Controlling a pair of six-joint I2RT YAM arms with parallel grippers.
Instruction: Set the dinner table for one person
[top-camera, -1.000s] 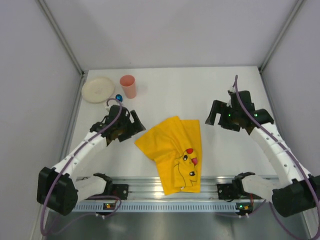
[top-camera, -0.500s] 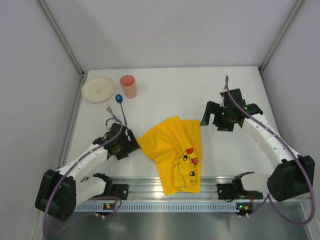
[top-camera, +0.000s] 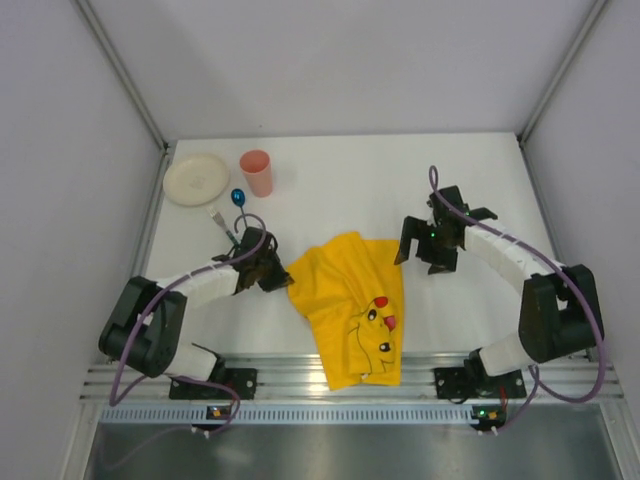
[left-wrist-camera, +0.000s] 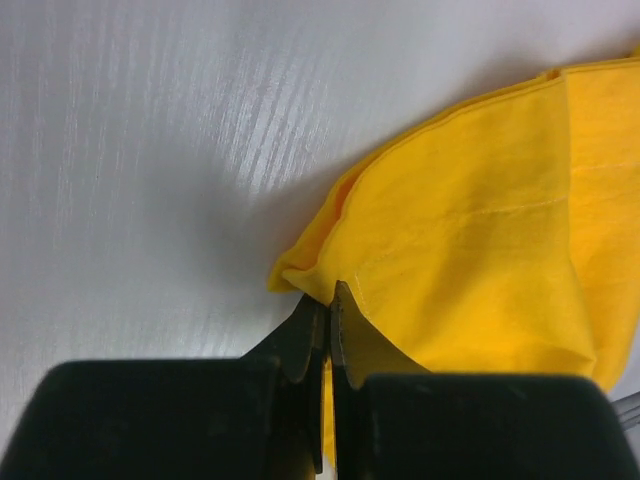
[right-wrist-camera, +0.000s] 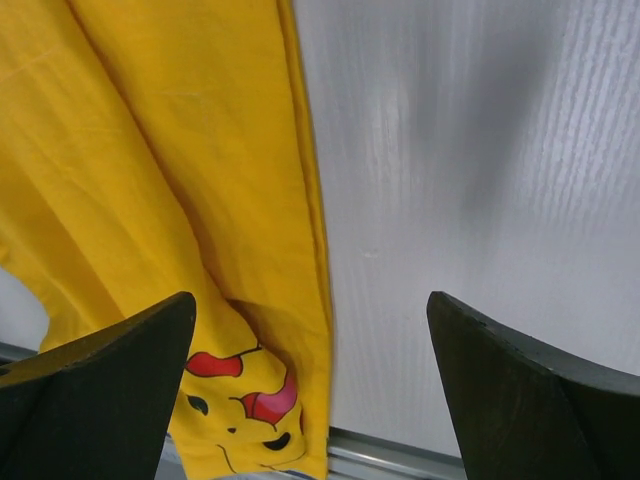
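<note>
View from above: a white rectangular counter (top-camera: 340, 185) fills the floor of the cell. Its near edge, with an aluminium rail (top-camera: 330, 375), runs left to right. A folded yellow cloth (top-camera: 350, 285) with a cartoon face lies on the near middle of the counter. Its long axis runs from far to near, leaning slightly left at the far end, and the face is at the near end, over the rail.

The left end effector (top-camera: 278, 278) is closed, pinching the cloth's left corner. The right end effector (top-camera: 420, 250) stands wide open and holds nothing, just beside the cloth's far right edge.

A pale plate (top-camera: 196, 178), a pink cup (top-camera: 257, 172), a blue spoon (top-camera: 238, 198) and a fork (top-camera: 222, 222) sit in the far left corner.
</note>
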